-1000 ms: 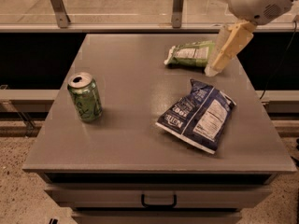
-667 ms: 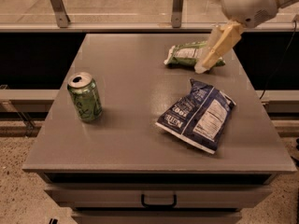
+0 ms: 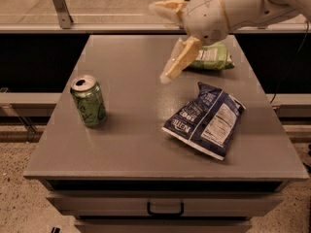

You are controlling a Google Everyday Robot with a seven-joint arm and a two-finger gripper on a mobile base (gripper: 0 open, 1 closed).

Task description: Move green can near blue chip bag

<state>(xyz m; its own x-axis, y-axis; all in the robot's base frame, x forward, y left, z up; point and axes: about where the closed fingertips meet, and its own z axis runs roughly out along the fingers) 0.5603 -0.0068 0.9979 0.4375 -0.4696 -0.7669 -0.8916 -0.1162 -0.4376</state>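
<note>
The green can (image 3: 89, 101) stands upright on the left side of the grey table (image 3: 131, 144), with pale swirly markings and a silver top. The blue chip bag (image 3: 206, 120) lies flat at the right middle, dark navy with white lettering and a white panel. My gripper (image 3: 159, 42) hangs above the table's centre back, its cream fingers (image 3: 179, 61) spread wide apart and empty. It is well to the right of the can and just up-left of the blue bag.
A green chip bag (image 3: 213, 57) lies at the back right, partly behind my arm (image 3: 233, 8). A glass rail with metal posts (image 3: 60, 6) runs behind the table. A drawer with a handle (image 3: 165, 210) sits under the front edge.
My arm and gripper have swung left from the table's right back area toward the centre, nearer the can's side. The can and both bags have not moved.
</note>
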